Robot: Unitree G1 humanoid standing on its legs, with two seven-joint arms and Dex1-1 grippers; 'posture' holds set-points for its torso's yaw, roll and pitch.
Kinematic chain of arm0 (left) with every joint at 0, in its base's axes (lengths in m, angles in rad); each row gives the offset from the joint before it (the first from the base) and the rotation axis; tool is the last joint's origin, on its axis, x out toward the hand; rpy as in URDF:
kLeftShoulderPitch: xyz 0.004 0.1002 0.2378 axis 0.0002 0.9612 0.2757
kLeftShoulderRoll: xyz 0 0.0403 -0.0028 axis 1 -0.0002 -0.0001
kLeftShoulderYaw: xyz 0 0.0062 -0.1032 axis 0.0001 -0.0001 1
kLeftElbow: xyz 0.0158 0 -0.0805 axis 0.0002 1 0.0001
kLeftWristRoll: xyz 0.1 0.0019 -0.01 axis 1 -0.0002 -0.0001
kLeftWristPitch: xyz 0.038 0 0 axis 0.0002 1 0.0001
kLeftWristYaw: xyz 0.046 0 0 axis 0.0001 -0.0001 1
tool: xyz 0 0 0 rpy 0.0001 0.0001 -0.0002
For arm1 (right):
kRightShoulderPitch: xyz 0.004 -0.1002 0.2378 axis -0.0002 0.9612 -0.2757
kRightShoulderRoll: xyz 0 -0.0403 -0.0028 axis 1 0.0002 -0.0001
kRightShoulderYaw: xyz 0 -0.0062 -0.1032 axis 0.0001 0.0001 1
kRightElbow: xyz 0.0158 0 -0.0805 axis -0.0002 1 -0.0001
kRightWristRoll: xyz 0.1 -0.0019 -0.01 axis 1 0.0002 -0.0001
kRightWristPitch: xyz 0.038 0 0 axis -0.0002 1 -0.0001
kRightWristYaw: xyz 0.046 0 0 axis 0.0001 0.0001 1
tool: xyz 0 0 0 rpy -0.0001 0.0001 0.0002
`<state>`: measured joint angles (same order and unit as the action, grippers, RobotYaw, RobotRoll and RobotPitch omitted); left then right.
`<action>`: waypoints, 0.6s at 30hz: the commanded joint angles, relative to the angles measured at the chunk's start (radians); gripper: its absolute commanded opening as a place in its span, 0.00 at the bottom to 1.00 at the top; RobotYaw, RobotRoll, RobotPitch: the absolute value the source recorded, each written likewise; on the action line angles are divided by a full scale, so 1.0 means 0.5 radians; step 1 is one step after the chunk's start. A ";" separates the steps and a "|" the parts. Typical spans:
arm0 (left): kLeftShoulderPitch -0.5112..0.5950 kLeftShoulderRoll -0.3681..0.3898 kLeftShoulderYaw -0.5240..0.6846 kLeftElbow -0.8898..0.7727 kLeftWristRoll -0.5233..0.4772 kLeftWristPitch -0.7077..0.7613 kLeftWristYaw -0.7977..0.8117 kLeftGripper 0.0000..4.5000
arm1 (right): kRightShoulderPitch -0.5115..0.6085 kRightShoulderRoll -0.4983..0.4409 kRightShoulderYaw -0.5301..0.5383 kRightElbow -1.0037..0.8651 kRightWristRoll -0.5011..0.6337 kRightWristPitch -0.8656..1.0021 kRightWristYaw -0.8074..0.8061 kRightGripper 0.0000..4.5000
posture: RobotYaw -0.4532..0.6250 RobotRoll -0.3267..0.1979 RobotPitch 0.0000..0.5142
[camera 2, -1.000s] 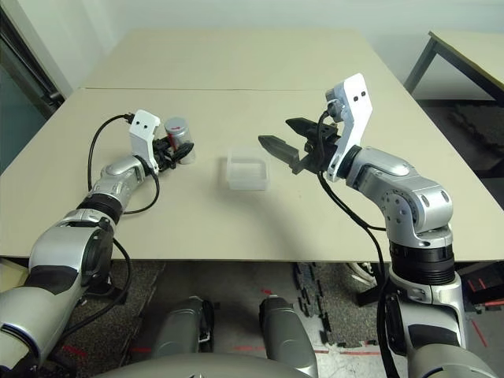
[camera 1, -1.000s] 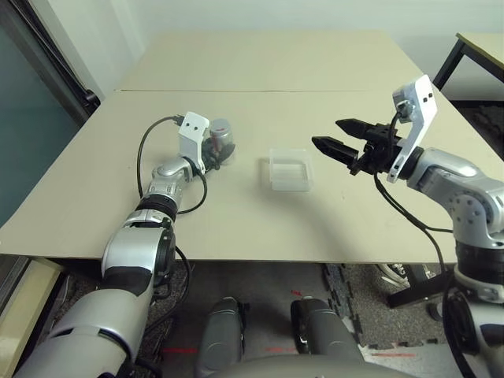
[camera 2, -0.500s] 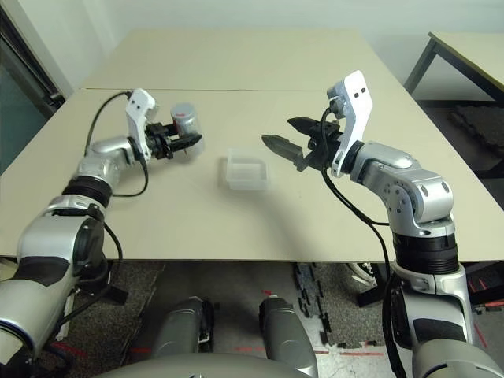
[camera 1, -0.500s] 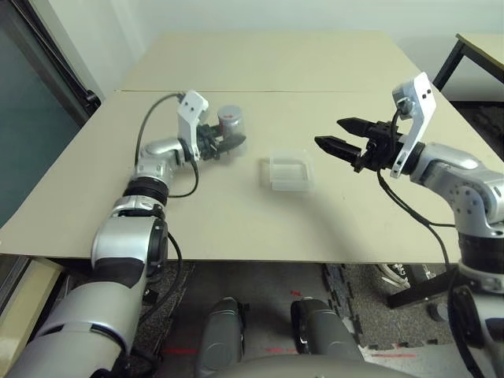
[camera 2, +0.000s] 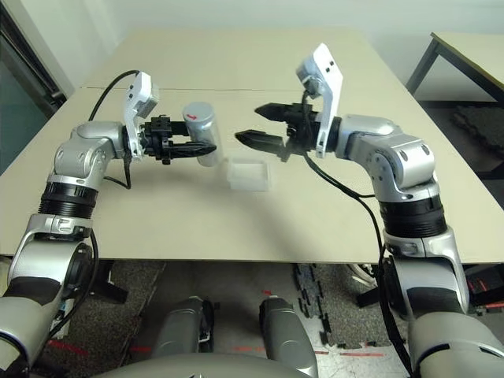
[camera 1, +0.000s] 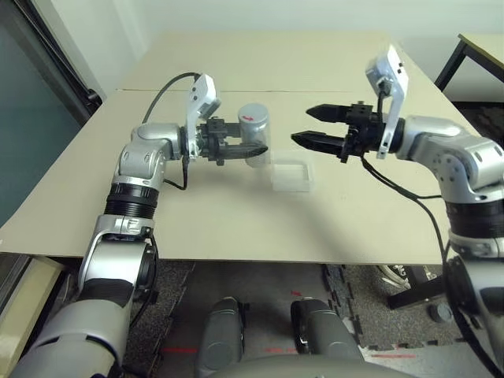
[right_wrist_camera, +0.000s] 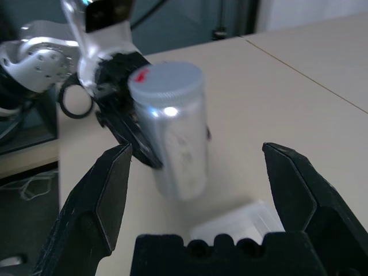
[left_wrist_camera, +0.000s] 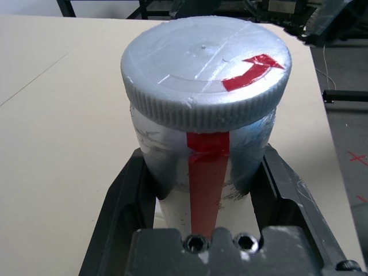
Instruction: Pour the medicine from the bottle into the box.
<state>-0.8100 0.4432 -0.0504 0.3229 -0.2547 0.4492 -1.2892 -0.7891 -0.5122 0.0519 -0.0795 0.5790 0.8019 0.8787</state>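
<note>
- Left gripper (camera 1: pixel 250 147) clamped tight on the bottle (camera 1: pixel 254 134), one black finger down each side of the silver body
- Bottle held up off the table (camera 1: pixel 236 63), pretty much upright, ribbed cap still on with a red arrow on top and a red strip running down the side
- Same grip up close from the left wrist: bottle (left_wrist_camera: pixel 206 109) wedged between the two fingers (left_wrist_camera: pixel 118 207), cap facing the camera
- Left arm reaching in from the left side, gripper pointing across toward the middle of the table, white camera bracket (camera 1: pixel 203 98) sticking up above the wrist with a black cable looping behind
- Box (camera 1: pixel 292 175) flat on the table, clear plastic, just right of the bottle and lower down, not touching it
- Can't tell if anything is inside the box, too see-through
- Right gripper (camera 1: pixel 315 127) with fingers spread wide apart, nothing between them, pointing back at the bottle from the right
- Hanging above the far right part of the box, fingertips near the bottle but with a clear gap
- From the right wrist: both black fingers (right_wrist_camera: pixel 103 195) wide open, bottle (right_wrist_camera: pixel 172 132) in the opening beyond them, a corner of the box (right_wrist_camera: pixel 241 221) lower down
- Second table with black legs (camera 1: pixel 480 47) off at the far right edge
</note>
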 commanded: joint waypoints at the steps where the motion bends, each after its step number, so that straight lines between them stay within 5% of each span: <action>1: 0.031 -0.014 -0.078 -0.044 -0.030 0.032 0.001 0.54 | -0.056 0.037 0.051 -0.054 0.013 0.018 0.018 1.00 | 0.44 0.62 0.12; 18: -0.012 -0.040 -0.197 -0.122 -0.107 0.108 -0.019 0.54 | -0.048 0.139 0.129 -0.100 -0.022 -0.003 0.011 1.00 | 0.44 0.62 0.14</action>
<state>-0.8035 0.4269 -0.1362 0.2858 -0.2919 0.4939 -1.2927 -0.8135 -0.4443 0.1049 -0.1163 0.5749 0.8054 0.8807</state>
